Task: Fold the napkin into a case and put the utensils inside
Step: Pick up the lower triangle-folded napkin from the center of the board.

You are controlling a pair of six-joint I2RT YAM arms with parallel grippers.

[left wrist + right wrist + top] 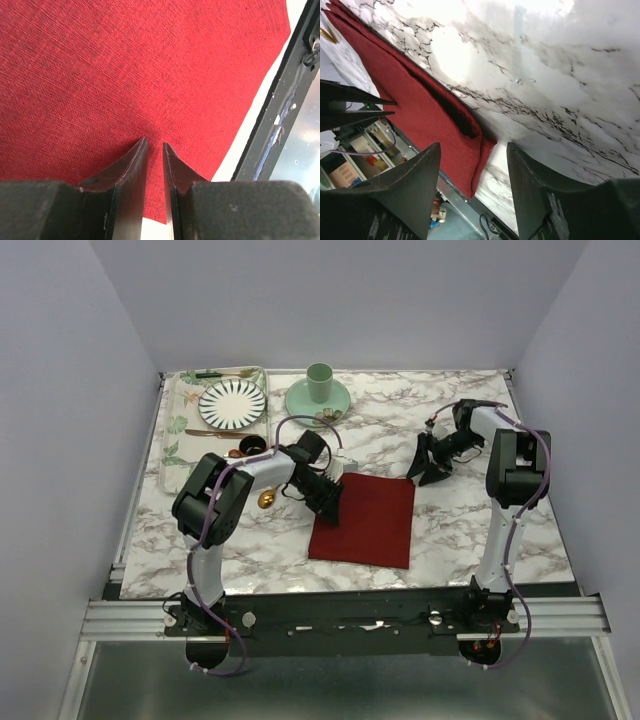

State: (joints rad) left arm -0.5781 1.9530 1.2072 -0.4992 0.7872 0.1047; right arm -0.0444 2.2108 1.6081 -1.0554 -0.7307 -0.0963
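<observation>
Top external view: the left gripper [328, 502] [154, 142], fingers nearly together, sits at the left edge of the napkin [365, 520] [150, 65] [430, 100]. The right gripper [430, 468] [474, 147], partly open, hangs near its far right corner.

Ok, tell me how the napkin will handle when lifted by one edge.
Probably floppy: the napkin lies in soft, bulging layers at its fold. Its coarse weave likely resists slipping. Lifted by one layer, it may fall open.

**Where things lie on your table**
Your napkin [365, 520] lies mid-table [450, 410], near the front. Your left hand [328, 502] is at its left edge, the spoon [266, 499] further left. Your right hand [428, 472] is behind, to the right. Back left, the tray [175, 455] holds the plate [232, 403], the cup [319, 382] beside it.
</observation>
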